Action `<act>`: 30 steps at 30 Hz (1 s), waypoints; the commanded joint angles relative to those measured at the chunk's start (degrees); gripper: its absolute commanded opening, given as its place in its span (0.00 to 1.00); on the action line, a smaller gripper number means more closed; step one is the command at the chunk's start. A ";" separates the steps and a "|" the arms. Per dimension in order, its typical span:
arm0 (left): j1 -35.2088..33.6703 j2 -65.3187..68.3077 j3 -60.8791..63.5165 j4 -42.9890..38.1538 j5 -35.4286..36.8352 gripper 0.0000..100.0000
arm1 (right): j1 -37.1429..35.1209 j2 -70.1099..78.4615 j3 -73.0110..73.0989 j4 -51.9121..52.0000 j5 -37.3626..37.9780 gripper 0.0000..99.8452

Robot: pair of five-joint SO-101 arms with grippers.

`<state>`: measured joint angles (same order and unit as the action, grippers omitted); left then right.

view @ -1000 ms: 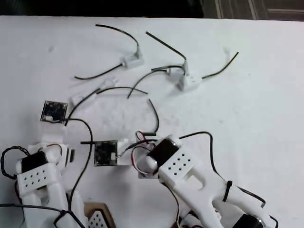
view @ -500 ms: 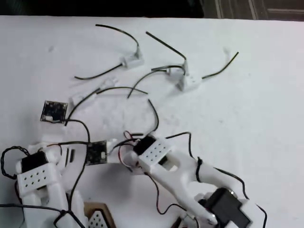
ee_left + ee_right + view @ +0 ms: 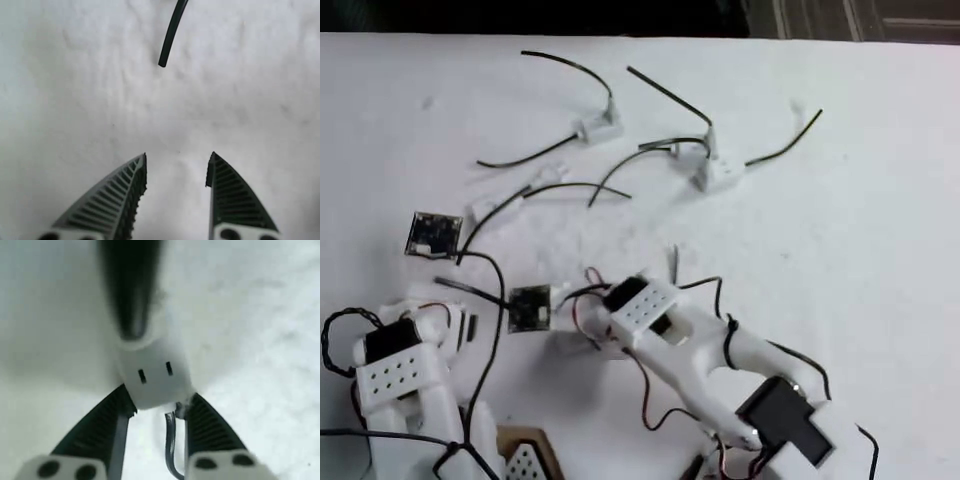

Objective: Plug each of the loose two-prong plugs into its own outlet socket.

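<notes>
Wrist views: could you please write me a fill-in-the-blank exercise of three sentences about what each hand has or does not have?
1. The right hand is shut on a white outlet socket whose face shows ____ slots.
2. The left hand is ____, with nothing between its fingers.
3. Ahead of the left hand, the loose end of a ____ cable lies on the table.

Missing words: two; open; black.

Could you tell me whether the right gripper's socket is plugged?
Unplugged: the socket, held by the right gripper, shows two empty slots.
</notes>
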<state>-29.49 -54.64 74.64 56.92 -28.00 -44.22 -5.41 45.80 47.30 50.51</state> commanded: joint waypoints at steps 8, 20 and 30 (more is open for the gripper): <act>-0.40 -1.19 -0.26 -0.97 -0.53 0.20 | 20.00 -11.82 -1.41 3.47 0.09 0.02; -0.31 -1.19 -0.26 -0.97 -0.53 0.20 | 37.05 -13.93 -2.37 -13.76 -6.42 0.02; -0.31 -1.19 -0.18 -0.97 -0.53 0.21 | 41.19 1.98 -11.60 -24.31 -6.86 0.04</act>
<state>-29.49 -54.64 74.64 56.92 -28.00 -4.84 -8.04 40.53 25.32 44.18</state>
